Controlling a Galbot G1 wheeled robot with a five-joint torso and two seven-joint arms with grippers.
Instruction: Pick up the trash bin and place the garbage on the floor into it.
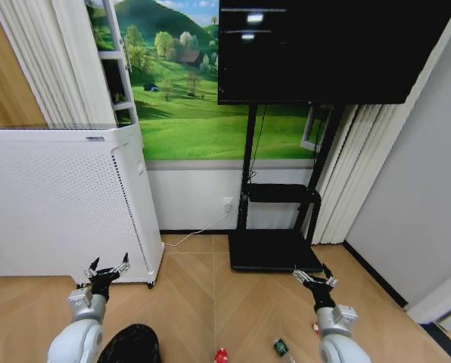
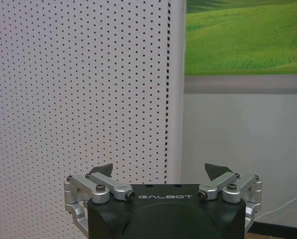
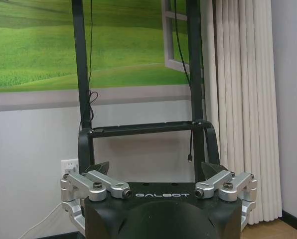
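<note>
- Floor [image 1: 203,302]: light wood planks in a herringbone pattern, running back to a white lower wall with a dark baseboard.
- White perforated appliance [image 1: 59,204] stands on the floor at the robot's left, tall and boxy, close to the back wall; in the left wrist view its dotted panel [image 2: 78,84] takes up most of the frame.
- Back wall carries a green meadow mural [image 1: 180,98] above the white section; a wall outlet [image 1: 227,203] sits low with a white cable trailing along the floor toward the appliance.
- Black TV [image 1: 328,49] on a black stand [image 1: 275,227] with a flat base plate resting on the floor, centre-right; the stand's uprights and shelf [image 3: 143,129] show straight ahead of the right wrist camera.
- Cream curtains [image 1: 354,174] hang at the right of the stand, more curtain at far left; grey wall on the right side.
- Trash bin [image 1: 131,344]: black, round, on the floor at the bottom edge of the head view, just beside the left forearm, partly cut off.
- Garbage: a red-and-white piece [image 1: 222,355] on the floor at bottom centre, a small green bottle [image 1: 281,347] lying to its right, another red bit [image 1: 315,327] next to the right arm.
- Left gripper [image 1: 107,268] held up off the floor in front of the appliance, fingers spread apart, nothing between them [image 2: 161,172].
- Right gripper [image 1: 314,277] raised near the stand's base, fingers likewise released and holding nothing [image 3: 156,169].
</note>
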